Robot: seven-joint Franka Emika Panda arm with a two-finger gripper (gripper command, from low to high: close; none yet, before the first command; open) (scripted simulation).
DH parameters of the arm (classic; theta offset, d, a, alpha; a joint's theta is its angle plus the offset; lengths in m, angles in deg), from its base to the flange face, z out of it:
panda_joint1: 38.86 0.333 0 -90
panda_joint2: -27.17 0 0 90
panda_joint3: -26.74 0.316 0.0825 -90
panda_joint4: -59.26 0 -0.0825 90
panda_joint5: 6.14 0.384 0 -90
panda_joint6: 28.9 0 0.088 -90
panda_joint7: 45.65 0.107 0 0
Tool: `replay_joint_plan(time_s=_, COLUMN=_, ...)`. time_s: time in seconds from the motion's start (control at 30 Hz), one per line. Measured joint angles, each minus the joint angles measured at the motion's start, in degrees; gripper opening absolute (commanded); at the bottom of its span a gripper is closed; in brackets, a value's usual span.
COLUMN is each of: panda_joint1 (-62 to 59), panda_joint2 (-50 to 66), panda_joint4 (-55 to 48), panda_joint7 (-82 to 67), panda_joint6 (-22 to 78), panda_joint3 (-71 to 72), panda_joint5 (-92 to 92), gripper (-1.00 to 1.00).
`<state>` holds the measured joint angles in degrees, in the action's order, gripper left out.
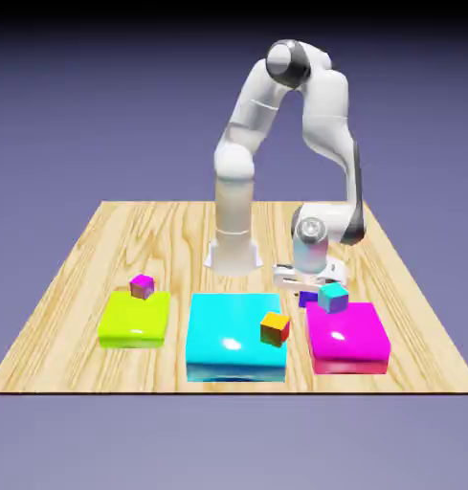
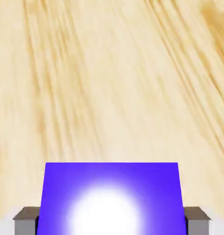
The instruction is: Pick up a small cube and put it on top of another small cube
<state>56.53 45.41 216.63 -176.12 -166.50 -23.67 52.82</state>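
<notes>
Nearest me, low in the middle of the exterior view, lay a broad, glossy cyan block (image 1: 237,330), with a tiny orange-topped cube with red-brown sides (image 1: 275,329) at the right part of its top. To the lower right sat a flat, glossy magenta block (image 1: 347,337), and a small cyan-topped cube (image 1: 333,298) showed at its back left corner. A flat yellow-green block (image 1: 135,318) lay lower left, with a small magenta-topped cube (image 1: 142,286) at its back edge.

Just beyond the magenta block, partly hidden by the cyan-topped cube, I could make out the tiny dark blue-violet cube (image 1: 307,300), right below the white two-finger gripper (image 2: 112,221). The hand view showed the jaws closed on it: one grey fingertip (image 2: 26,221) against each side, a white glare across its face, and pale wood grain around it.

Farther back, the white jointed arm (image 1: 325,110) arched over from its base (image 1: 234,254), near the middle of the picture at the far side of the light wooden table (image 1: 79,258), against a blue-violet backdrop (image 1: 75,115).
</notes>
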Motion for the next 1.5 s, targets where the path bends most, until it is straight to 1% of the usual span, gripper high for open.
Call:
replay_joint_plan(time_s=0.37, panda_joint1=7.75, panda_joint2=-17.81, panda_joint4=3.26, panda_joint7=18.76, panda_joint6=-2.36, panda_joint3=-16.64, panda_joint5=-27.36, gripper=-1.00)
replay_joint_plan(time_s=0.43, panda_joint1=7.16, panda_joint2=-18.57, panda_joint4=3.40, panda_joint7=19.57, panda_joint6=-2.46, panda_joint3=-17.01, panda_joint5=-28.53, gripper=-1.00)
replay_joint_plan(time_s=0.5, panda_joint1=9.44, panda_joint2=-21.23, panda_joint4=-0.74, panda_joint7=20.11, panda_joint6=-4.70, panda_joint3=-17.96, panda_joint5=-28.39, gripper=-1.00)
replay_joint_plan(time_s=0.63, panda_joint1=10.54, panda_joint2=-22.67, panda_joint4=-8.87, panda_joint7=28.32, panda_joint6=-3.09, panda_joint3=-16.72, panda_joint5=-25.37, gripper=-1.00)
replay_joint_plan(time_s=1.2, panda_joint1=10.91, panda_joint2=-29.34, panda_joint4=-28.83, panda_joint7=59.20, panda_joint6=11.05, panda_joint3=-52.03, panda_joint5=-40.28, gripper=-1.00)
replay_joint_plan(time_s=1.27, panda_joint1=10.24, panda_joint2=-28.10, panda_joint4=-27.42, panda_joint7=60.37, panda_joint6=13.01, panda_joint3=-53.07, panda_joint5=-40.93, gripper=-1.00)
replay_joint_plan(time_s=1.3, panda_joint1=10.24, panda_joint2=-28.10, panda_joint4=-27.42, panda_joint7=60.37, panda_joint6=13.01, panda_joint3=-53.07, panda_joint5=-40.93, gripper=-1.00)
replay_joint_plan(time_s=1.5, panda_joint1=22.69, panda_joint2=-37.71, panda_joint4=-23.65, panda_joint7=65.80, panda_joint6=1.83, panda_joint3=-63.36, panda_joint5=-49.24, gripper=-1.00)
